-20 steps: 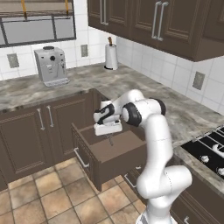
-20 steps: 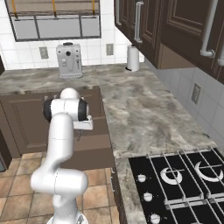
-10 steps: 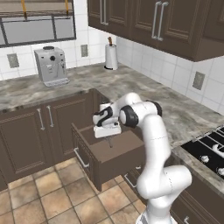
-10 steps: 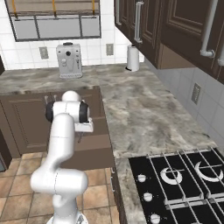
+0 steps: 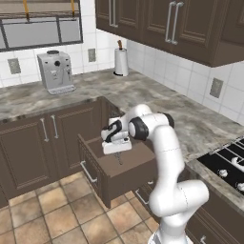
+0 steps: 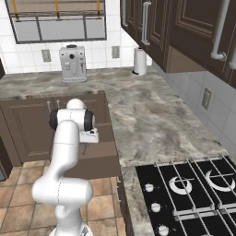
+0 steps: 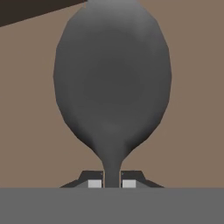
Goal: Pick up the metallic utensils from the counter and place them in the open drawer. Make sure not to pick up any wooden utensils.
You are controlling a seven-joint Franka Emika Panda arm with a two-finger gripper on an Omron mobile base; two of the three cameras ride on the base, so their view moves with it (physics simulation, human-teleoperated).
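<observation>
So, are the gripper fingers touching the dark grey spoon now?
Touching. In the hand view the fingertips press against both sides of the dark grey spoon's thin handle, with no gap visible, above the brown floor of the open drawer.

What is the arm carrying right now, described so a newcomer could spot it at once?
Start at the open drawer pulled out of the dark cabinets below the counter. The gripper hangs over it, jaws shut on the dark grey spoon, which sticks out bowl-first to one side of the fingers. Its broad, matte grey oval bowl on a thin neck sets it apart from the brown wood around it.
</observation>
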